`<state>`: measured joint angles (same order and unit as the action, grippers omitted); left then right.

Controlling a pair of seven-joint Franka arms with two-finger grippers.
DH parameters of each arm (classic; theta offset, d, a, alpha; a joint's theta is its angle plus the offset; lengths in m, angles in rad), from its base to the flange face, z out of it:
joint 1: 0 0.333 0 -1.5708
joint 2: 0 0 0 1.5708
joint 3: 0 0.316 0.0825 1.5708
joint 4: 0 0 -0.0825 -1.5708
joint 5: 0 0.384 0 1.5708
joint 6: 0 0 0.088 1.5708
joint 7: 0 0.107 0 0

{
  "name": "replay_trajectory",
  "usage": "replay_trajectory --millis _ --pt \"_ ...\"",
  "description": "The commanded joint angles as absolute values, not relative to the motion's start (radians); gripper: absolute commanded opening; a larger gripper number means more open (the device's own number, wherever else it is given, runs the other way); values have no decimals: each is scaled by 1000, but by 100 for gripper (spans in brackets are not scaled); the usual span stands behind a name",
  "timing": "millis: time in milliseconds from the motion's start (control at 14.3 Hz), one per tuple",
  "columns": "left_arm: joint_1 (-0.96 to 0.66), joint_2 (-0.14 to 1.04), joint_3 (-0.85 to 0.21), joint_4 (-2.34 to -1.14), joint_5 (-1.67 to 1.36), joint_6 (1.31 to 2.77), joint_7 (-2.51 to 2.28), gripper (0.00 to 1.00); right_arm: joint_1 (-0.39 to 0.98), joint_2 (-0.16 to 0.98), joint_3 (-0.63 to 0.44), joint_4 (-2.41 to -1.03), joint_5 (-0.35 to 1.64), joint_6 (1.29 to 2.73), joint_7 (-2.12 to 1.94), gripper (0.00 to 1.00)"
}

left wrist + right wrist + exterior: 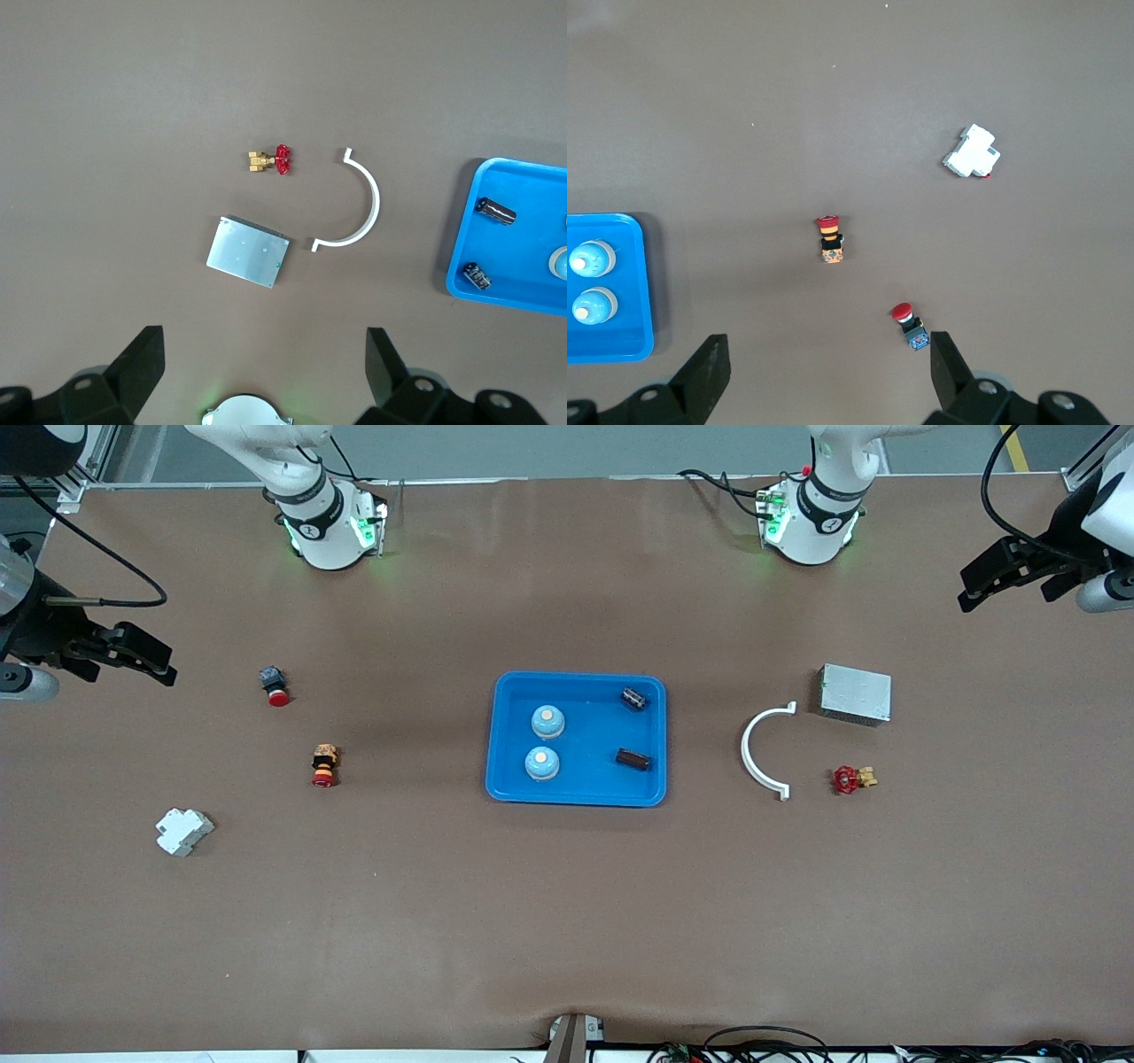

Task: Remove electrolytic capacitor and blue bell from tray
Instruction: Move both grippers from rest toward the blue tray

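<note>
A brown table (pixel 567 921) fills nearly the whole front view, its matte cover evenly lit, with soft shadows and faint creases near the edge closest to the front camera. Along that edge run black cables (pixel 762 1041) and a small metal bracket (pixel 574 1035). Past the edge where the bases stand lies a grey floor (pixel 567 447), with what may be a yellow line (pixel 1017 447).

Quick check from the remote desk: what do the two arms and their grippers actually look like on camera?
Both arms are white with black bands at the joints and green lights glowing at their bases. The left gripper and right gripper are black, with chunky angular fingers. Black cables loop along each arm toward the wrist, and a grey cylindrical camera housing sits beside each gripper.
</note>
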<state>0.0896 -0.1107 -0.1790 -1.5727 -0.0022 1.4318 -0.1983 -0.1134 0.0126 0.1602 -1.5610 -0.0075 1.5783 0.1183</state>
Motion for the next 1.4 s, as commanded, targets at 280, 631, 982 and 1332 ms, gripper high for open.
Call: replay_trajectory --millis 280,631,982,1332 --pt "95 -86 -183 -1537 -2 1413 -182 100 -121 -2 166 -1571 -17 1580 110 100" --pt "75 61 -198 -1511 -9 1413 -201 100 -114 -89 170 -1733 84 1632 199 100" --pt "-44 123 -222 -1647 0 1564 -433 100 50 -141 176 -1871 86 1706 522 100" --pt "-110 176 -244 -1860 -29 1863 -768 100 219 -133 176 -1988 90 1853 845 100"
